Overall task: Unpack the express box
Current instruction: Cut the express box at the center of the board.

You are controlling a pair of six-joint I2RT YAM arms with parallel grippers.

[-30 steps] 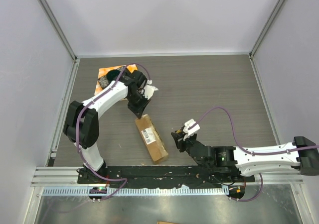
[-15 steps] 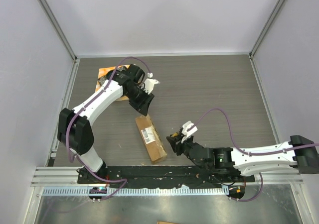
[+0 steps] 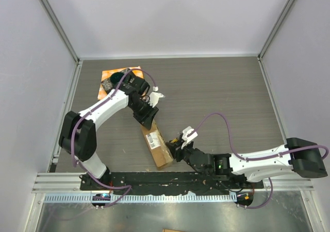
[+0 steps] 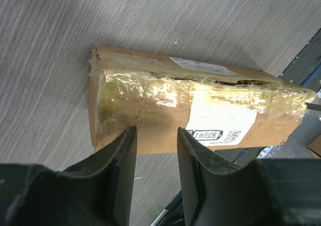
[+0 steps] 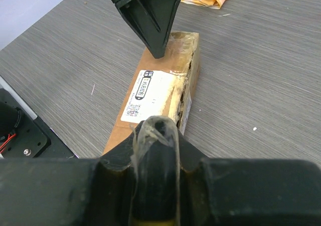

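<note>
Brown matt cardboard express box (image 4: 195, 105) under glossy crinkled tape (image 4: 150, 88), white paper label (image 4: 220, 118), matt wood-grain table (image 4: 75, 20), film-wrapped dark tool (image 5: 155, 135)

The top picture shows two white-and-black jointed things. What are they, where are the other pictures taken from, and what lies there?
They are two robot arms on a grey wood-grain table. The top picture looks down from above; the others come from a camera on each wrist. Between the arms lies an oblong brown cardboard box with white label and shiny tape. The left gripper is open at its far end, holding nothing. The right gripper, at the near end, is shut on a dark tape-wrapped tool.
</note>
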